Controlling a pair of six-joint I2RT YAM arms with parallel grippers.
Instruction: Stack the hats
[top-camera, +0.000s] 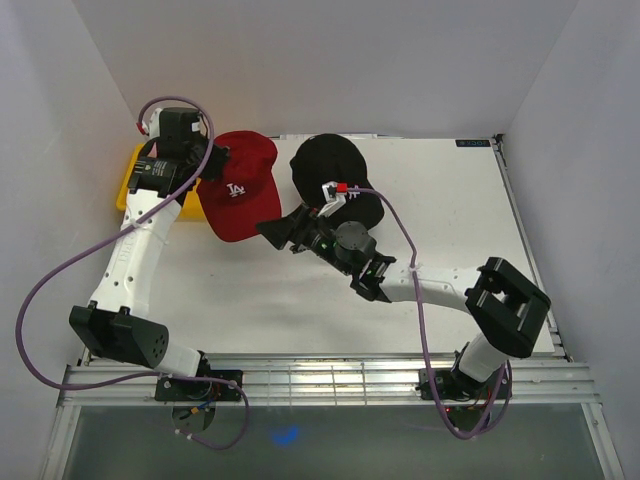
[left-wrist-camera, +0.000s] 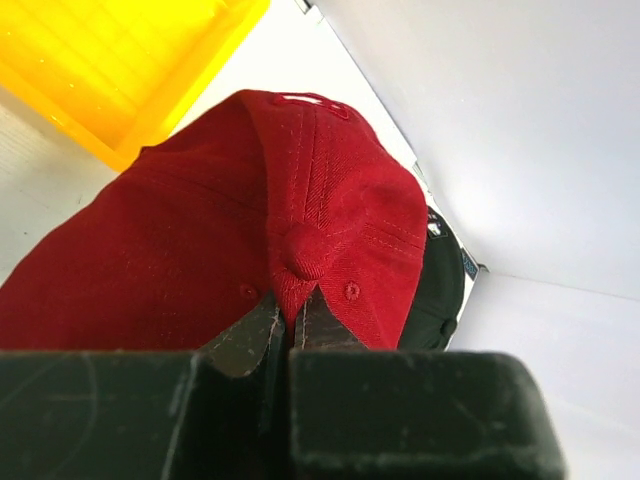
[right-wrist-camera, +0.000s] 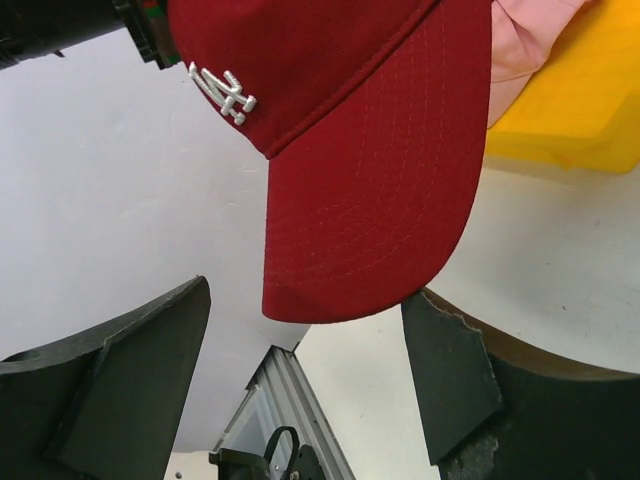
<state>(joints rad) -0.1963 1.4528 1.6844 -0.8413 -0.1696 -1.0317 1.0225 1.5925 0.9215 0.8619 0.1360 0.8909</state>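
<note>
A red cap (top-camera: 238, 190) with a white logo is at the back left of the table. My left gripper (top-camera: 213, 160) is shut on its crown, pinching the fabric next to the top button (left-wrist-camera: 303, 250). A black cap (top-camera: 335, 168) lies just right of it, and its edge shows in the left wrist view (left-wrist-camera: 440, 285). My right gripper (top-camera: 275, 232) is open at the red cap's brim. In the right wrist view the brim (right-wrist-camera: 370, 210) hangs between the spread fingers (right-wrist-camera: 150, 360), its edge meeting the right-hand one. A pink cap (right-wrist-camera: 530, 35) shows behind the red one.
A yellow tray (top-camera: 128, 185) stands at the table's back left edge, under my left wrist; it also shows in the left wrist view (left-wrist-camera: 120, 70) and the right wrist view (right-wrist-camera: 580, 100). White walls close in the back and sides.
</note>
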